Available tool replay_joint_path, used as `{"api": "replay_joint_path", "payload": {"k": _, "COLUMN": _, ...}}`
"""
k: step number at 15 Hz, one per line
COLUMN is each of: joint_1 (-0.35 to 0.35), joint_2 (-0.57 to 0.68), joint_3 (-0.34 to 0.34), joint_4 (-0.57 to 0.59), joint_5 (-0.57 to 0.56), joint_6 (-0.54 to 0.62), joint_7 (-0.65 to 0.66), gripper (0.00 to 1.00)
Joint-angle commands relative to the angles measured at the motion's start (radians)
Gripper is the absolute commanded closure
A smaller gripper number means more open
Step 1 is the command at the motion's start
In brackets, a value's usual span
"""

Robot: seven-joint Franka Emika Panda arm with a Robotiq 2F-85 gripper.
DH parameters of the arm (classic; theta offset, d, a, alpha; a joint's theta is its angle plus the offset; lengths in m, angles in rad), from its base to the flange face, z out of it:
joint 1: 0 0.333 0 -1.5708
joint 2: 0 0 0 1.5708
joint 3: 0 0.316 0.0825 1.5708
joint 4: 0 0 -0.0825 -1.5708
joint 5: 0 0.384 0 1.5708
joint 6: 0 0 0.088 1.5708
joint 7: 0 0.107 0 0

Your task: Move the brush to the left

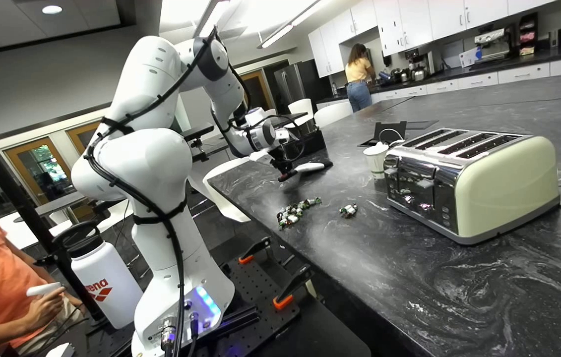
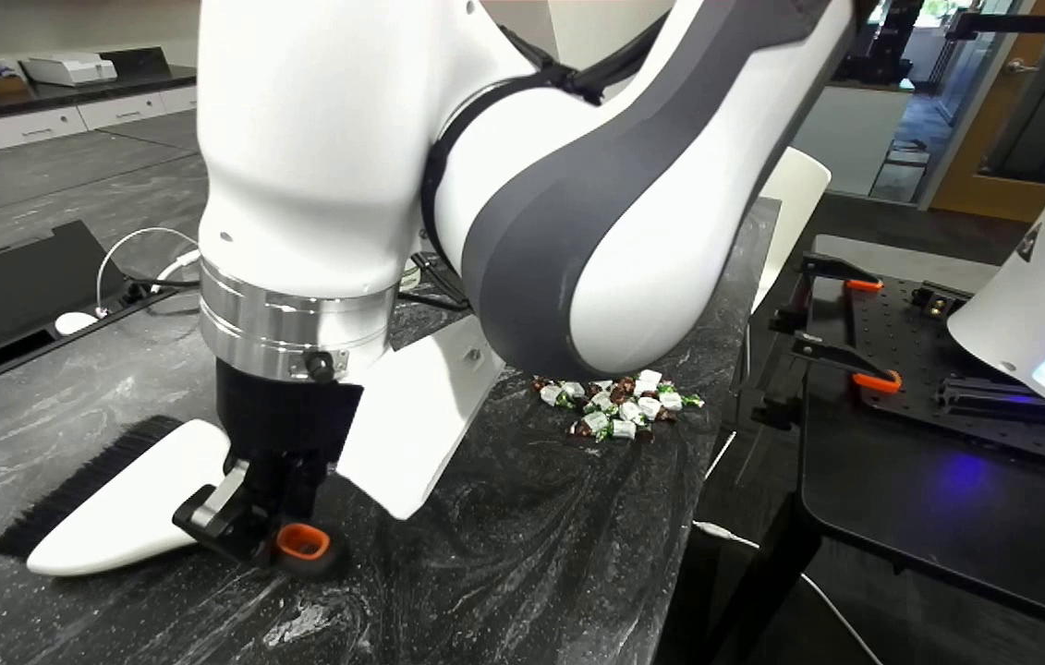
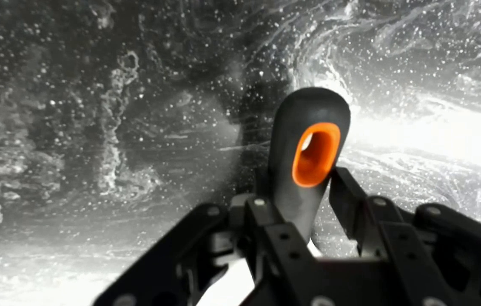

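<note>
The brush has a white body (image 1: pixel 310 167), black bristles and a black handle with an orange-lined hole. In an exterior view its white body (image 2: pixel 139 503) and bristles are at the lower left, at the table surface. The handle (image 3: pixel 310 104) fills the middle of the wrist view; the body is mostly hidden there behind the gripper. My gripper (image 3: pixel 300 180) has one finger on each side of the handle, both touching it near the hole. It also shows above the table in both exterior views (image 1: pixel 286 171) (image 2: pixel 254 536). The handle is lifted off the table.
Wrapped candies (image 1: pixel 296 212) (image 2: pixel 619 405) lie in a pile near the table edge, with a smaller cluster (image 1: pixel 348 210) beside it. A green toaster (image 1: pixel 503 188) and a paper cup (image 1: pixel 376 159) stand farther along. An open black outlet hatch (image 2: pixel 23 286) is set in the table.
</note>
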Motion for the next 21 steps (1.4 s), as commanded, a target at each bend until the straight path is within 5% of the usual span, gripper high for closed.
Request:
{"api": "replay_joint_path", "payload": {"k": 1, "joint_1": 0.010, "joint_2": 0.034, "joint_3": -0.023, "joint_4": 0.047, "joint_5": 0.065, "joint_6": -0.048, "joint_7": -0.105, "gripper": 0.85}}
{"api": "replay_joint_path", "payload": {"k": 7, "joint_1": 0.047, "joint_2": 0.041, "joint_3": -0.099, "joint_4": 0.045, "joint_5": 0.099, "joint_6": -0.055, "joint_7": -0.128, "gripper": 0.85}}
{"api": "replay_joint_path", "payload": {"k": 8, "joint_1": 0.022, "joint_2": 0.036, "joint_3": -0.064, "joint_4": 0.043, "joint_5": 0.122, "joint_6": -0.050, "joint_7": -0.152, "gripper": 0.35}}
{"api": "replay_joint_path", "payload": {"k": 13, "joint_1": 0.022, "joint_2": -0.089, "joint_3": -0.037, "joint_4": -0.036, "joint_5": 0.182, "joint_6": -0.050, "joint_7": -0.166, "gripper": 0.04}}
{"api": "replay_joint_path", "payload": {"k": 21, "joint_1": 0.173, "joint_2": -0.412, "joint_3": -0.228, "joint_4": -0.243, "joint_5": 0.093, "joint_6": -0.098, "joint_7": 0.032, "gripper": 0.00}}
